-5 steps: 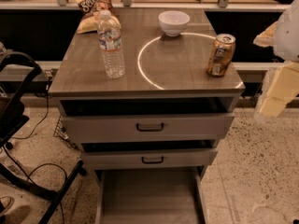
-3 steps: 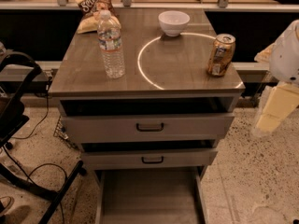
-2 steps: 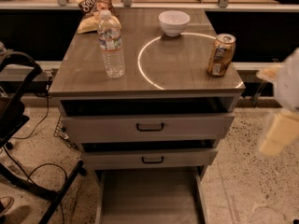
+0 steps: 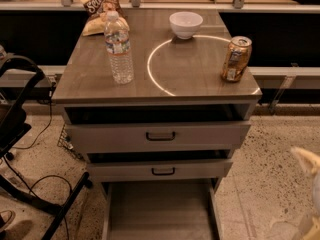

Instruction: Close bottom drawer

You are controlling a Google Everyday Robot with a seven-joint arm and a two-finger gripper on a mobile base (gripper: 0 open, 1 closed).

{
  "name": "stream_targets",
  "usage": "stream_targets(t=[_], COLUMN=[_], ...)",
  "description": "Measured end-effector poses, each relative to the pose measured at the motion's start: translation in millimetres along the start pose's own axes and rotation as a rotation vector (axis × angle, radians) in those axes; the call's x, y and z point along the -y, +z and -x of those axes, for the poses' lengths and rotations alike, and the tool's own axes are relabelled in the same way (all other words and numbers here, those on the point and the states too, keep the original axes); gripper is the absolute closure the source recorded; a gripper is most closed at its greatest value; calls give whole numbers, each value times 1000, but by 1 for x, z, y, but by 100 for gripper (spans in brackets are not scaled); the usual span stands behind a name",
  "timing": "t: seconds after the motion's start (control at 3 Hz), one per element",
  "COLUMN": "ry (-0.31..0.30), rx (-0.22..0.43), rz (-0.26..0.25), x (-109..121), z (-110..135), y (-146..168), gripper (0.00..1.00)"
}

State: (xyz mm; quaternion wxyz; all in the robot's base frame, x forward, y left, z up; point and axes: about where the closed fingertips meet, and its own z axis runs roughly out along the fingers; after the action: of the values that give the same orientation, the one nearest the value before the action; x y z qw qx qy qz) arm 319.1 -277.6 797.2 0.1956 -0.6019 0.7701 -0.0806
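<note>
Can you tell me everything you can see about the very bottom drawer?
The bottom drawer is the lowest of three light grey ones. It is pulled far out, much further than the middle drawer just above it. You look down into a plain grey tray with a flat floor and thin side walls. Nothing shows inside the part in view. Its front and handle are cut off by the picture's lower edge. The claw is a pale blur off to its right, not touching it.

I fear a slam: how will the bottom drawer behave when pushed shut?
The bottom drawer looks empty, so probably light and easy-sliding. Pushed hard, it may jolt the cabinet and tip the tall water bottle. The end effector sits apart at the lower right edge.
</note>
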Motion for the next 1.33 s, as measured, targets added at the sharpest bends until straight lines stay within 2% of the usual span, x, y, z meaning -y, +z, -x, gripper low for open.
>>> stream_targets(t=[0.33, 0.67, 1.0, 1.33], ry=[7, 7, 0, -37], rx=[-14, -14, -10, -17], rz=[-6, -6, -28, 8], x=[-20, -20, -28, -73], z=[-14, -14, -10, -2], y=[24, 24, 38, 102], gripper=[0, 0, 0, 0])
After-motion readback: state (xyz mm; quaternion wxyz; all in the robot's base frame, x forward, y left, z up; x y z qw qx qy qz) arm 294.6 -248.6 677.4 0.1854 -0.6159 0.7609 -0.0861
